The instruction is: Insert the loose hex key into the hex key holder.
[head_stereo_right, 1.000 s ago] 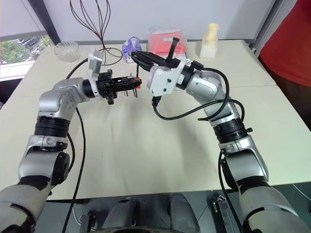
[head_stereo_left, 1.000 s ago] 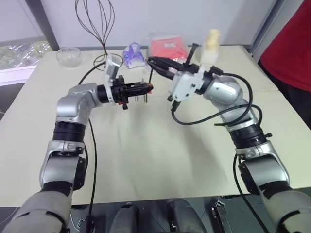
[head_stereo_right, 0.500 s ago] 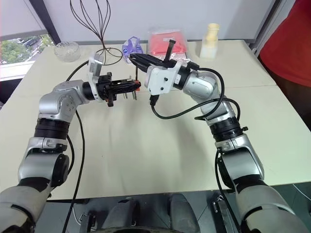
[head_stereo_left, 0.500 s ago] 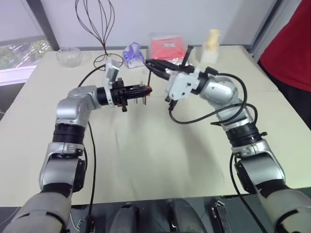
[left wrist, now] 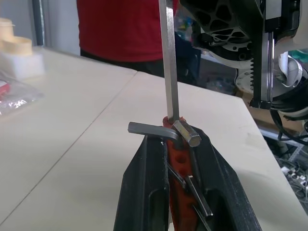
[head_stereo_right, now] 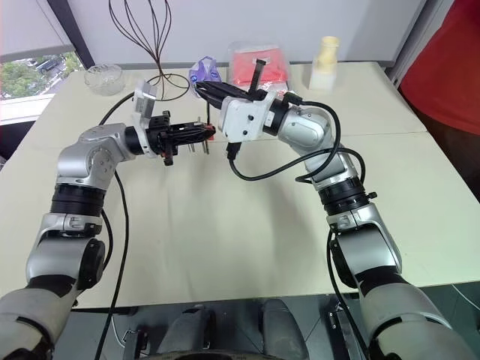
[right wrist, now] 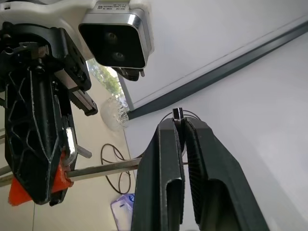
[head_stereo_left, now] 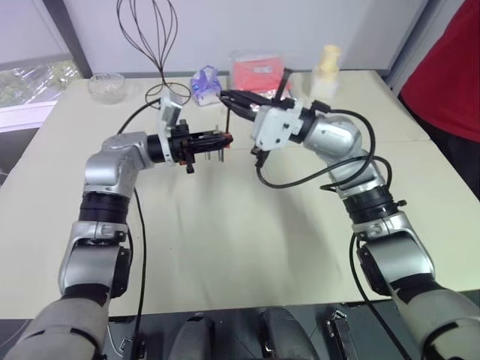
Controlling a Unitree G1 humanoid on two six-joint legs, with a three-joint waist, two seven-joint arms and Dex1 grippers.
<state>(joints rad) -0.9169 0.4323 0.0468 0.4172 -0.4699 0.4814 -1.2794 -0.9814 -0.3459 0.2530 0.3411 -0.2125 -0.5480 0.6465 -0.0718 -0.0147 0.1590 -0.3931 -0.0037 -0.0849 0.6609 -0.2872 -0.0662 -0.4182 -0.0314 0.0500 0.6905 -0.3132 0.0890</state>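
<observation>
1. The left gripper (head_stereo_left: 217, 139) was held above the table (head_stereo_left: 225, 225), pointing toward the right, its two black fingers clamped shut on the hex key holder (left wrist: 179, 159), a red-orange block with short dark keys sticking out of it.
2. In the left wrist view the holder sat squeezed between the two fingers, and a bent key lay across its far end.
3. The loose hex key (left wrist: 169, 62) stood as a long thin grey rod, its lower end touching the end of the holder just beside that bent key.
4. The right gripper (head_stereo_right: 201, 88) reached in from the right, pointing left and slightly upward, just beyond and above the left gripper.
5. In the right wrist view its fingers lay nearly together with only a thin slit between them, and a small dark end showed at their tips; whether they gripped the loose key I could not tell.
6. That same view showed the rod running from beside the right fingers across to the red holder in the left gripper.
7. Both grippers met over the far middle part of the table, well above its surface.
8. At the far edge stood a dark wire stand (head_stereo_left: 148, 34), a glass bowl (head_stereo_left: 105, 85) to its left, a purple packet (head_stereo_left: 205, 83), a red packet (head_stereo_left: 259, 73) and a cream bottle (head_stereo_left: 326, 69) further right.
9. A person in red (head_stereo_left: 450, 82) stood at the far right, beside the table.
</observation>
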